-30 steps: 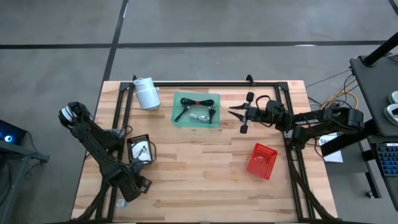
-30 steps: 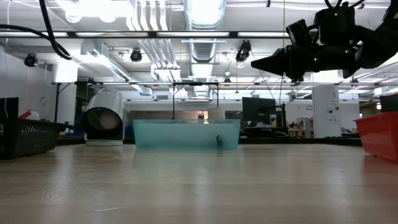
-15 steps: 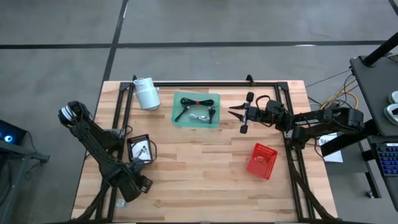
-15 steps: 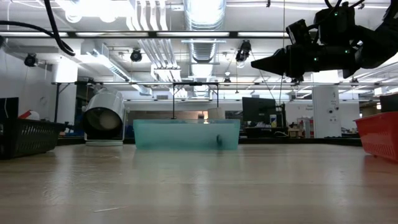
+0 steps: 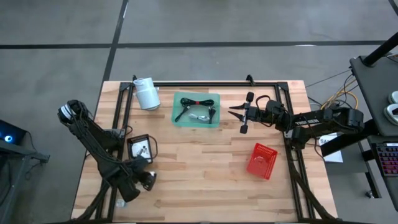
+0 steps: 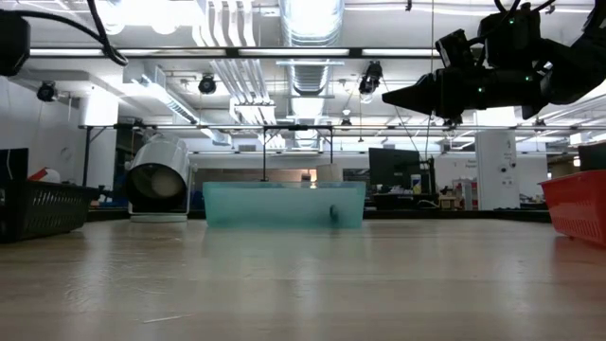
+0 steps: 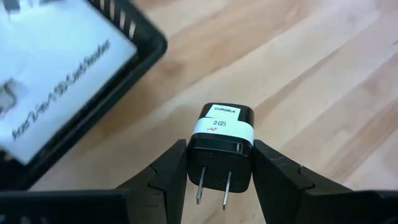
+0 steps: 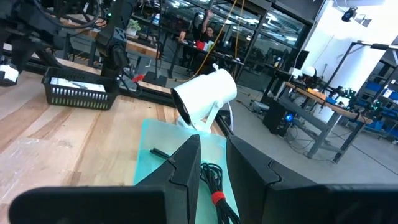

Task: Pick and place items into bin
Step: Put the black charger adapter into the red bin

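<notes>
left gripper (image 7: 219, 177) clamped on small black plug adapter with white label (image 7: 221, 148), now shifted beside black mesh bin (image 5: 139, 148), probably lifting; right gripper (image 5: 238, 116) idle, fingers slightly apart, near teal tray (image 5: 214, 120).

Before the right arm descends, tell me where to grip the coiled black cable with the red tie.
Grip the coiled black cable at its red tie, where the strands bunch narrow. Come down from above: the teal plastic tray's walls likely block a sideways approach. The right gripper hovers beside it.
</notes>
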You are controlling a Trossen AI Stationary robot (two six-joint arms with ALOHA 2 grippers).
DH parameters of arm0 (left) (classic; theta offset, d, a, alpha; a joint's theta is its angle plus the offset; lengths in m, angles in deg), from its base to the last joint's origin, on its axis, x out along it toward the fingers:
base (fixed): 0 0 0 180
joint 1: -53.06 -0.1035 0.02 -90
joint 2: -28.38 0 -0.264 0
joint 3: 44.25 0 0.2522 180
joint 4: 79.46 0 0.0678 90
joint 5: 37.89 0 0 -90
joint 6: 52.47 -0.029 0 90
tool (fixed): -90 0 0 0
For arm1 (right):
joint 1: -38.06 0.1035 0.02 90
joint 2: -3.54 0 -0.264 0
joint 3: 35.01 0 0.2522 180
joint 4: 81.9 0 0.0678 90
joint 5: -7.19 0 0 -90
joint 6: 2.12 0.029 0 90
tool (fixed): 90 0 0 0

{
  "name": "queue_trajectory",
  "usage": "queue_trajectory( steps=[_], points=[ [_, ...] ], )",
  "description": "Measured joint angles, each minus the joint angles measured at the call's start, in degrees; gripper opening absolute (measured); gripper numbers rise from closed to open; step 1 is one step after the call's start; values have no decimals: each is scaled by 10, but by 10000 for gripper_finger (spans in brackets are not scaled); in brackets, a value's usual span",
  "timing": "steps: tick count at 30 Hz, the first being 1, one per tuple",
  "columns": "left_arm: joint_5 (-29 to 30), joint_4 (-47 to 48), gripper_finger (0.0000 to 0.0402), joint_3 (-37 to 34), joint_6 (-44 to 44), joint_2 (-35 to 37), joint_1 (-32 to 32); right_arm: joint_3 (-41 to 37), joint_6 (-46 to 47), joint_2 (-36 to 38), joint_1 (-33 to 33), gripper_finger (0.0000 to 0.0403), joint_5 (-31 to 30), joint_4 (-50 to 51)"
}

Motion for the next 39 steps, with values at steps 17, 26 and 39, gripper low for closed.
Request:
queue_trajectory(
  steps=[17,26,39],
  points=[
    [109,-53,135,-10,-111,0,-29,0,-2,0,0,66,0,0],
    [110,-101,135,-11,-232,0,-91,0,-57,0,17,81,29,19],
    [109,-246,135,-10,-483,0,-187,0,-194,-18,106,196,66,16]
  ],
)
